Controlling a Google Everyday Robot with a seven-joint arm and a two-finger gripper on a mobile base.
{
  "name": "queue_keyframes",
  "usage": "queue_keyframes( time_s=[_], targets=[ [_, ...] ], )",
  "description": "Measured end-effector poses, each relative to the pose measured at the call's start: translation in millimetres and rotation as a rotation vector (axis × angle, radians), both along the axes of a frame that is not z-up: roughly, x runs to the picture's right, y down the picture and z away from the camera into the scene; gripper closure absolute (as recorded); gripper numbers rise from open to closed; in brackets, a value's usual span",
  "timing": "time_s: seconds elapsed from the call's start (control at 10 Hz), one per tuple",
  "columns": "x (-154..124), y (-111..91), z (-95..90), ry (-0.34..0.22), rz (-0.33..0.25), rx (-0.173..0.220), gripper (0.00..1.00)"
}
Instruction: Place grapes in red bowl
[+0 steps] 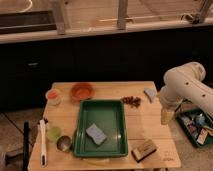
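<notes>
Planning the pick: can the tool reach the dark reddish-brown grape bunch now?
Probably yes: the tool hangs at the wooden table's right edge, with bare tabletop between it and the grape bunch.

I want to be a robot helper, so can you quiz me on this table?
1. True or false: the grapes lie on the table, outside the red bowl.
2. What lies in the green tray? A) a blue sponge B) a banana C) a fork
3. Fill in: in the picture, the gripper hangs by the table's ____ edge.
Key: 1 true; 2 A; 3 right.
</notes>
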State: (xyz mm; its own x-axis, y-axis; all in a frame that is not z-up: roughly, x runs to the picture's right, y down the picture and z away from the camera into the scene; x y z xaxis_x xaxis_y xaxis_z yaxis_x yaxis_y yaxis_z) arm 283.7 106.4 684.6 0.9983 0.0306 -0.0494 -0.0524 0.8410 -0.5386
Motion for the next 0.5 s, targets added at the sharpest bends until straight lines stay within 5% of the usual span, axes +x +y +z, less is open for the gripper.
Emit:
queue_keyframes(
  time_s=[0.5],
  targets=[
    [-3.0, -0.3, 5.7, -0.001, -0.023, 0.005, 0.20]
  ],
)
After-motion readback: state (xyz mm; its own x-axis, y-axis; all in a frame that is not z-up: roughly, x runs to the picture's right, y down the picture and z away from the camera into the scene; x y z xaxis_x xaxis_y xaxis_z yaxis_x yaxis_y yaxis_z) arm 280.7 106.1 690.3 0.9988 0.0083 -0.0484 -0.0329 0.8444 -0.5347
